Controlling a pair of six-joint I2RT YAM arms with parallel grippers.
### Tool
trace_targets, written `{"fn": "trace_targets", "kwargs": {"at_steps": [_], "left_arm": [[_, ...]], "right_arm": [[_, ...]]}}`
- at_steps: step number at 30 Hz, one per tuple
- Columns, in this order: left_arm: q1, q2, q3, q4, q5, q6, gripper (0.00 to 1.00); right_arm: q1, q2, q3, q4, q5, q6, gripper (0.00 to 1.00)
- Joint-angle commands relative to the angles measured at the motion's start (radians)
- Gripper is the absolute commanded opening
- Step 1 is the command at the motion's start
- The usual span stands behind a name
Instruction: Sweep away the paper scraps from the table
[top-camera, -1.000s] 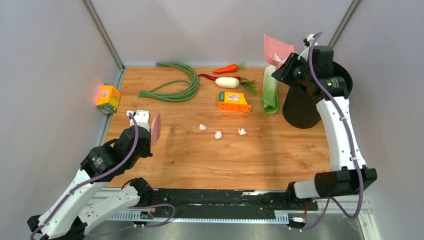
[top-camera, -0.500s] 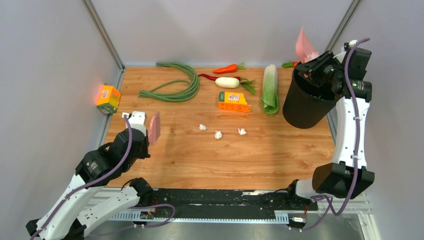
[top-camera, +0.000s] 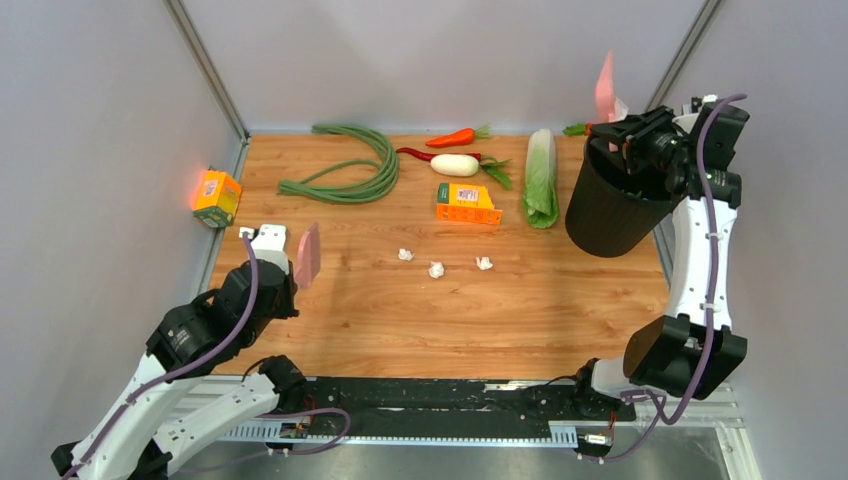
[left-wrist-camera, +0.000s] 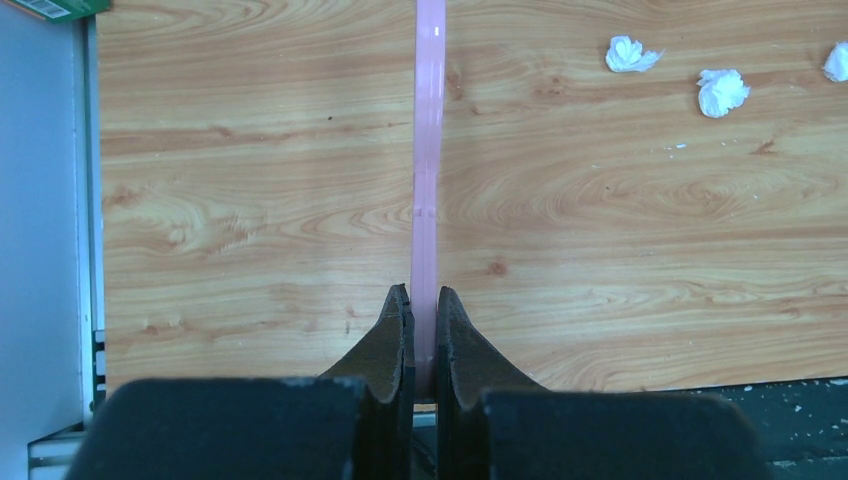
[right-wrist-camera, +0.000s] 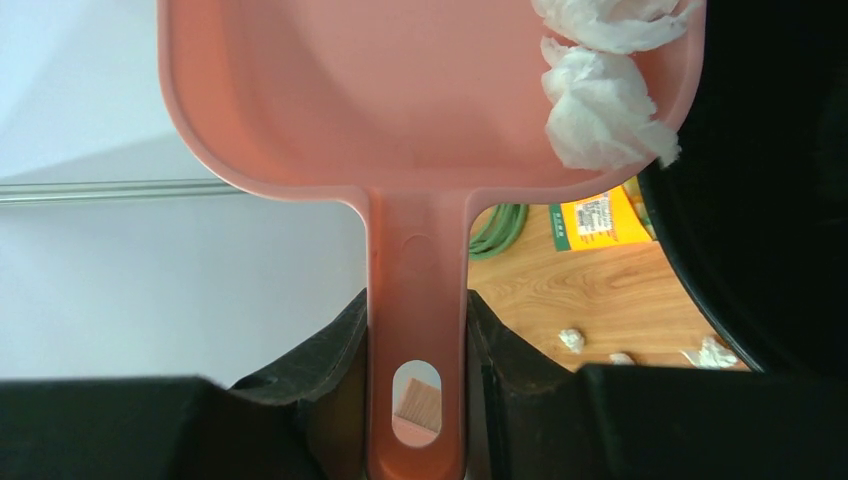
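Here the orange box (top-camera: 468, 204) beyond the paper scraps (top-camera: 436, 269) bears an unreadable label (right-wrist-camera: 596, 213).

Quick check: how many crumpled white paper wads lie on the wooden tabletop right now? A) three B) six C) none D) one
A: three crumpled white paper wads lie in a loose row on the light-brown wooden table, near its middle.

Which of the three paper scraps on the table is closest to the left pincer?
The leftmost scrap: it lies on the left pincer's side, while the middle scrap and rightmost scrap lie farther off.
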Motion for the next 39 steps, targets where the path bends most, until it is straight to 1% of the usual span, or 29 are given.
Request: {"fn": "trace_targets", "kwargs": {"at_steps": [1,6,14,22,32,36,39], "left_arm": [[0.003,-0.01,0.0,0.036,-0.003,0.018,0.0],[0.003,-0.012,0.0,0.038,-0.003,0.02,0.0],[0.003,-0.01,-0.004,0.041,0.01,0.024,0.0],[0.003,-0.009,-0.007,0.049,0.028,0.034,0.0],[0.003,-0.007,-0.01,0.055,0.043,0.046,0.0],[0.003,-0.01,-0.012,0.056,0.048,0.046,0.0],[0.003,-0.01,-0.013,0.058,0.053,0.049,0.0]], "right_arm": [[-0.031,-0.008,0.005,0.138,-0.077,0.123,0.0],[-0.059,-0.014,-0.027,0.215,-0.108,0.216,0.0],[-0.093,-0.037,-0.082,0.319,-0.114,0.356,0.0],[-0.099,-0.1,-0.27,0.612,-0.117,0.603,0.0],[-0.1,-0.151,-0.333,0.663,-0.062,0.683,0.0],[-0.102,-0.168,-0.369,0.733,-0.053,0.748,0.0],[-0.1,-0.189,-0.438,0.837,-0.043,0.828,0.0]]}}
